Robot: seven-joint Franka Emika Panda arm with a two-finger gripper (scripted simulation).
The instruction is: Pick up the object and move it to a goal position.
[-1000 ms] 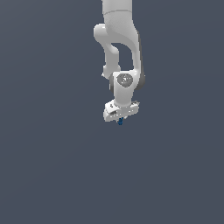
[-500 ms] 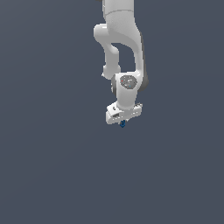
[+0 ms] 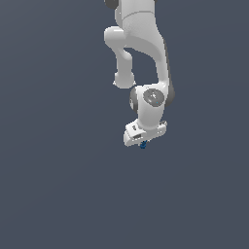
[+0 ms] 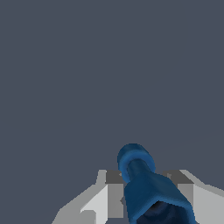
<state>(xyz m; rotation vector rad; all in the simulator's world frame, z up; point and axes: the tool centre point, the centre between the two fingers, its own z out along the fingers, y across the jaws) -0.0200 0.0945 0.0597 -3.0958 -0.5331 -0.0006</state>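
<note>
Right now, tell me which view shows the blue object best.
The wrist view: the blue object fills the foreground between the tool's fingers, shape clear. The exterior view shows only a tiny blue speck under the tool.

Arm point(image 3: 141, 53) comes down from top of ext. view, just right of centre. Hand point(image 3: 143, 142) sits at its lower end, near mid-frame. Object point(image 3: 143, 145) pokes out below hand, touching it. In wrist view object point(image 4: 148, 188) lies between the two fingers point(image 4: 114, 194), one each side, both against it.
</note>
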